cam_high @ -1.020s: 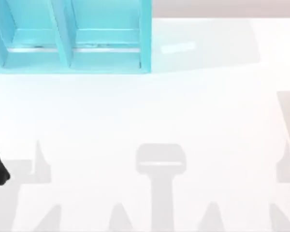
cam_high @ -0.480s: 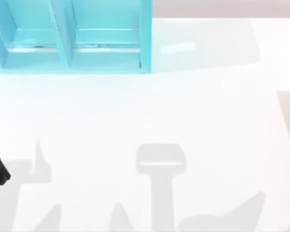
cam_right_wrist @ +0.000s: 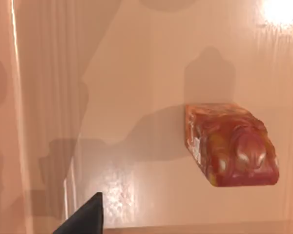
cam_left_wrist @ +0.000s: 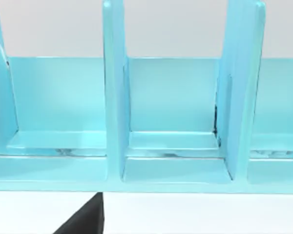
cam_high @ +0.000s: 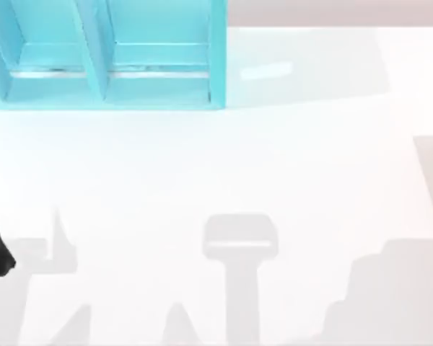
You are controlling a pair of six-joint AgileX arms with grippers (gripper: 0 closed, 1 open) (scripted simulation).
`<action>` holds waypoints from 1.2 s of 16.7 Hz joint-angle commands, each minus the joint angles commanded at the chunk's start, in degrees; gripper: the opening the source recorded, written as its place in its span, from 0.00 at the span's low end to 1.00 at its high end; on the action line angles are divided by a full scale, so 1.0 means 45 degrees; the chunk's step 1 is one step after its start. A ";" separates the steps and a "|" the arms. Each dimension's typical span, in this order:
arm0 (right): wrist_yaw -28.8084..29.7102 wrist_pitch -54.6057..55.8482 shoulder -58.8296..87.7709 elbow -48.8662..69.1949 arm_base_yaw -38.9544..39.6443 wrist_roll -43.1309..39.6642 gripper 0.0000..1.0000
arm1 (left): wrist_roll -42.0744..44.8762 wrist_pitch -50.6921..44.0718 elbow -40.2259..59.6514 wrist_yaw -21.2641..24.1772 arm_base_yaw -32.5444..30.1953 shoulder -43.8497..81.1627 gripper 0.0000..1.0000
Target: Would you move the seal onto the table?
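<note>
One seal (cam_right_wrist: 229,145), one turquoise shelf unit (cam_high: 108,58) with three visible compartments, one table (cam_high: 224,166).

Top view overhead on table (cam_high: 216,166); left wrist faces shelf (cam_left_wrist: 112,97), shared with top; right wrist close on seal (cam_right_wrist: 229,144).

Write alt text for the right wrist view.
A small glossy orange-red seal lies on a smooth peach-coloured surface, shadows falling across it. A black gripper finger pokes in at the picture's edge, apart from the seal.
</note>
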 joint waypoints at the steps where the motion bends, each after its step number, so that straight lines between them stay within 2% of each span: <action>1: -0.0003 -0.0542 0.0778 0.0591 -0.0226 -0.0225 1.00 | 0.0000 0.0000 0.0000 0.0000 0.0000 0.0000 1.00; 5: -0.0012 -0.1824 0.2540 0.1961 -0.0763 -0.0763 1.00 | 0.0000 0.0000 0.0000 0.0000 0.0000 0.0000 1.00; 11: -0.0009 -0.1831 0.2610 0.1971 -0.0732 -0.0774 1.00 | 0.0000 0.0000 0.0000 0.0000 0.0000 0.0000 1.00; 20: -0.0006 0.1930 0.3773 -0.0669 -0.0722 -0.0701 1.00 | 0.0000 0.0000 0.0000 0.0000 0.0000 0.0000 1.00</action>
